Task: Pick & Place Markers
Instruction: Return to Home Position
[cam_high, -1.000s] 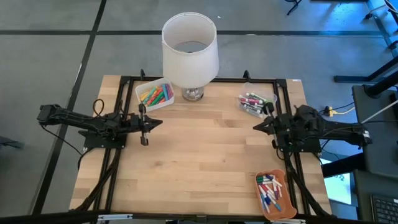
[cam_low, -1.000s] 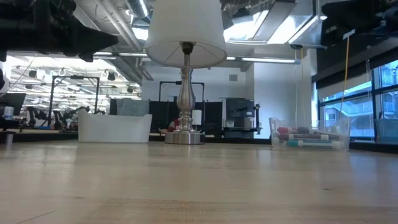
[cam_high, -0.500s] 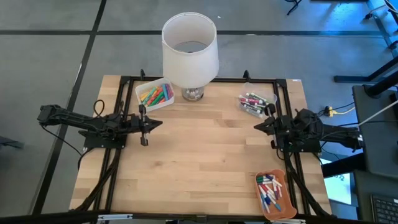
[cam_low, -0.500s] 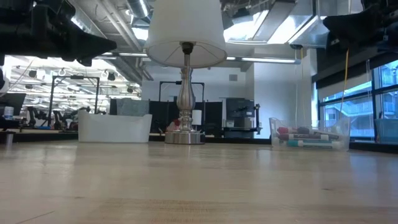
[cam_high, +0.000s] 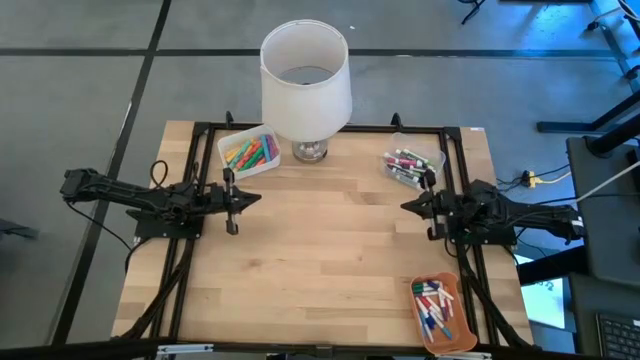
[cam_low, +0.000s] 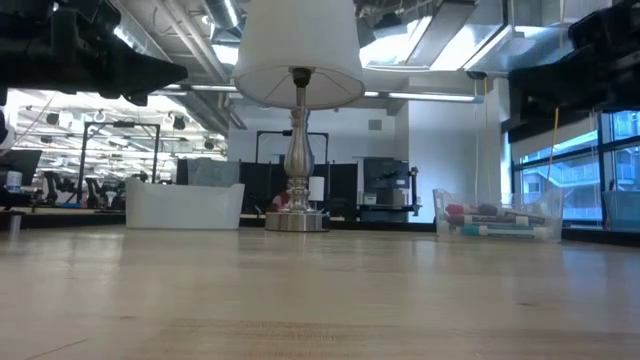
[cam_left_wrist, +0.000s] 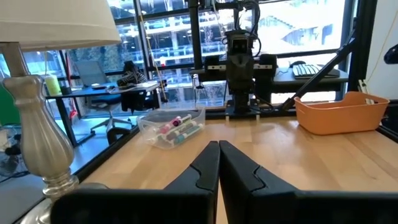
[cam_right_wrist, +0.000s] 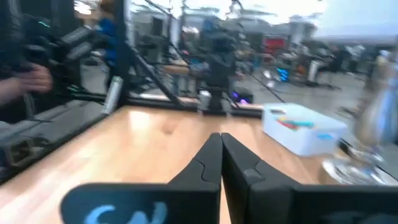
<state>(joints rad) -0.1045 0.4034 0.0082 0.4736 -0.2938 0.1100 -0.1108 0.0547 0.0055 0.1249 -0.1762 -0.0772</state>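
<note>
The markers lie in three trays. A white tray (cam_high: 250, 150) at the far left holds orange, green and yellow ones. A clear tray (cam_high: 405, 165) at the far right holds several, also seen from the left wrist (cam_left_wrist: 174, 127). An orange tray (cam_high: 435, 308) at the near right holds red, blue and white ones. My left gripper (cam_high: 255, 199) hovers shut and level by the table's left side, pointing right, with nothing in it (cam_left_wrist: 218, 146). My right gripper (cam_high: 405, 205) hovers shut and level by the right side, pointing left, also holding nothing (cam_right_wrist: 221, 138).
A lamp (cam_high: 305, 80) with a white shade and a silver base (cam_low: 293, 218) stands at the middle of the far edge. A black frame (cam_high: 200, 130) runs along the far, left and right sides. Bare wood (cam_high: 330, 250) lies between the two grippers.
My right gripper has come down toward the table and shifted a little toward the table's left, staying shut and level. The left arm and the markers have kept still.
</note>
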